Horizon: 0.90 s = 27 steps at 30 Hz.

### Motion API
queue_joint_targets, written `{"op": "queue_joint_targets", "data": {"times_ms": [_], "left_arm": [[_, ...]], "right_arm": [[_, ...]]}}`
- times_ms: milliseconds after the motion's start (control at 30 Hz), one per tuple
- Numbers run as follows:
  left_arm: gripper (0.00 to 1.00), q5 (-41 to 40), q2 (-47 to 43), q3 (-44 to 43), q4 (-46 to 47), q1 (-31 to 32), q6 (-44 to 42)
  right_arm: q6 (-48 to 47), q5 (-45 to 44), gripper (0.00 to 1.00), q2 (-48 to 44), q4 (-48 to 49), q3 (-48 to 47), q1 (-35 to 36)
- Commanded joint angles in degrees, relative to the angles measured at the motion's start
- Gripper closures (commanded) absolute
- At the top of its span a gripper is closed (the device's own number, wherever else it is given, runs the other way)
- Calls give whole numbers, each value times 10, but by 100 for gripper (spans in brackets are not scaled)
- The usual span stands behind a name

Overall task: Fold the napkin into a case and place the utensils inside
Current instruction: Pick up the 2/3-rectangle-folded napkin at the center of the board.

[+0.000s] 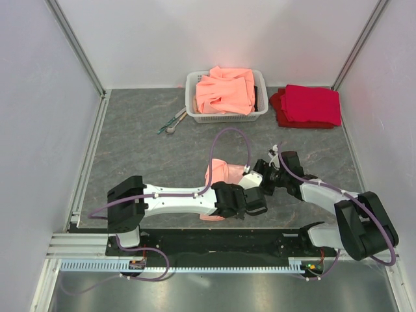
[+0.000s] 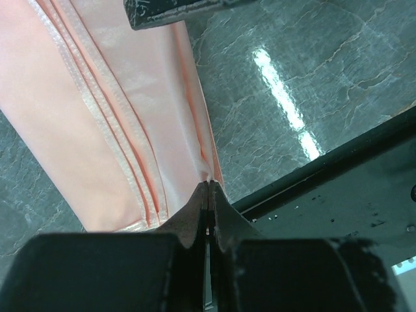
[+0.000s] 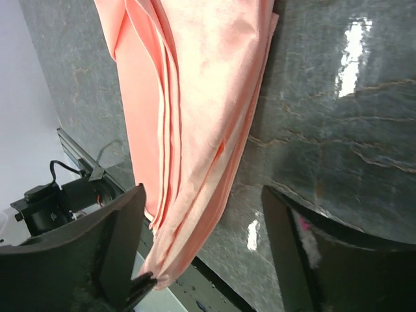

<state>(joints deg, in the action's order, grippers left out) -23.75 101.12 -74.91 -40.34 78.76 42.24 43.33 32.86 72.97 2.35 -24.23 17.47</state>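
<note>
The pale-pink napkin (image 1: 218, 174) lies folded into a long strip of several layers near the table's front edge, partly under my arms. My left gripper (image 2: 209, 186) is shut on the strip's near corner, and pink cloth (image 2: 117, 97) fans away from its tips. My right gripper (image 3: 203, 195) stands open above the napkin (image 3: 195, 84). The strip runs between its fingers (image 3: 117, 240) and neither touches it. In the top view the left gripper (image 1: 255, 203) and right gripper (image 1: 258, 174) meet at the napkin's right end. The utensils (image 1: 172, 121) lie far back, left of the basket.
A white basket (image 1: 192, 81) heaped with orange-salmon cloths (image 1: 226, 91) stands at the back centre. Deep red folded cloths (image 1: 309, 105) lie to its right. The black base rail (image 2: 338, 169) runs right beside the held corner. Walls close in both sides.
</note>
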Motion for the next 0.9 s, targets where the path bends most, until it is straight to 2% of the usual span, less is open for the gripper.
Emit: {"op": "queue_joint_targets", "data": {"times_ms": [0,367,867], "left_arm": [[98,2,-16,-2,18,-2,20],[98,11,-26,2,18,-7,15],[98,34,-29,18,41,-8,3]], "right_arm": [[37,-1,23,13,71,15,21],[96,-27,23,3,69,58,70],[192,-52,21,18,151,115,163]]}}
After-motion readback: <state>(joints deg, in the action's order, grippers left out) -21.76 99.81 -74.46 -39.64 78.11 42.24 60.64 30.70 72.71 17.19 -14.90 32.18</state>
